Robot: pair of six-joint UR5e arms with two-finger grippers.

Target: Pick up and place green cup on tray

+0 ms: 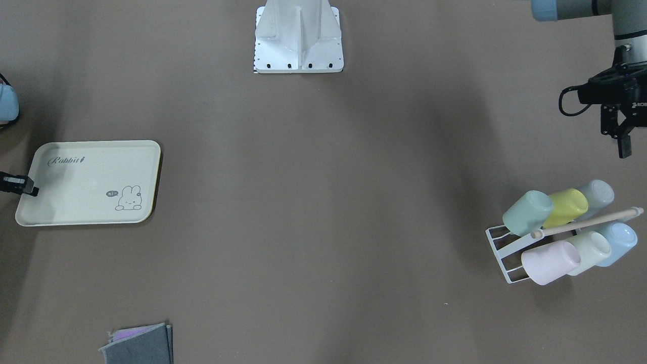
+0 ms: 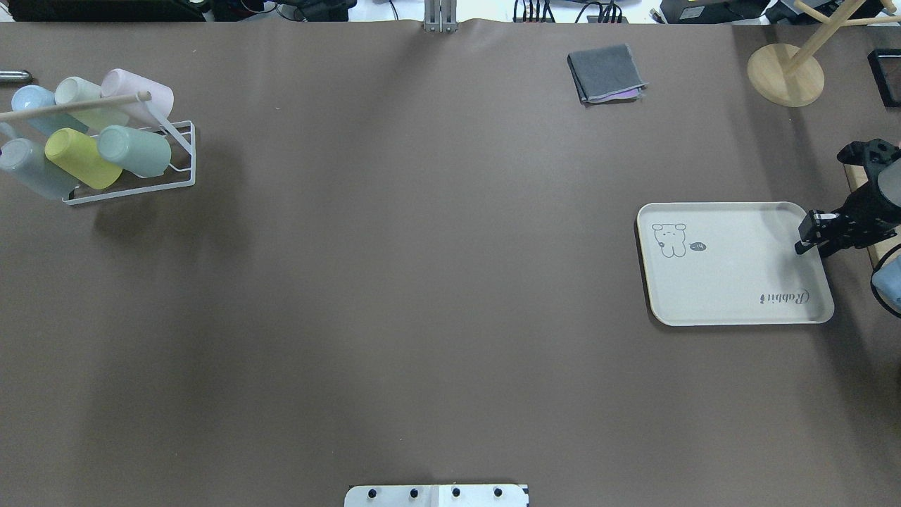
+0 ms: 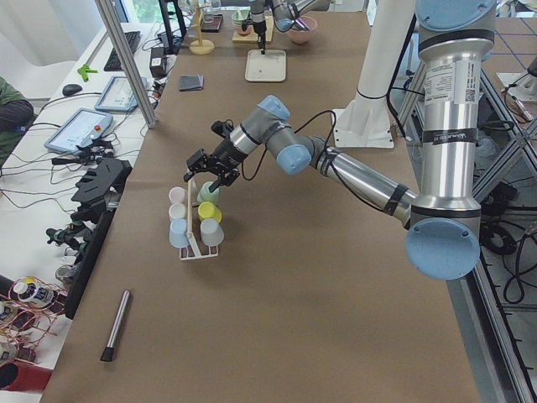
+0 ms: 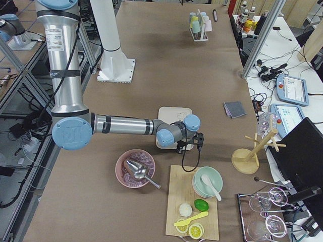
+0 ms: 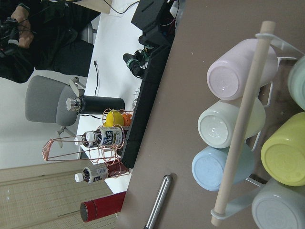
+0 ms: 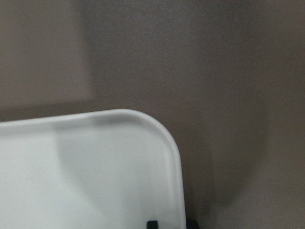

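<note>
Brown desk [image 2: 422,296], with a cream tray [image 2: 732,296] near its right end and a white rack [image 2: 193,158] near its left, well apart. The green cup [image 2: 134,150] slants on the rack, base pointing left. The left tool [image 1: 617,142] hovers nearby, released, not touching. The right tool [image 2: 806,238], tips apart, hangs over the tray's edge.

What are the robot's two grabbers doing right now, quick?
Left gripper: open, holding nothing.
Right gripper: at the tray rim; partly open, cannot tell if closing.

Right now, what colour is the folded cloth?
The folded cloth is dark grey with a purple edge; overhead view.
</note>
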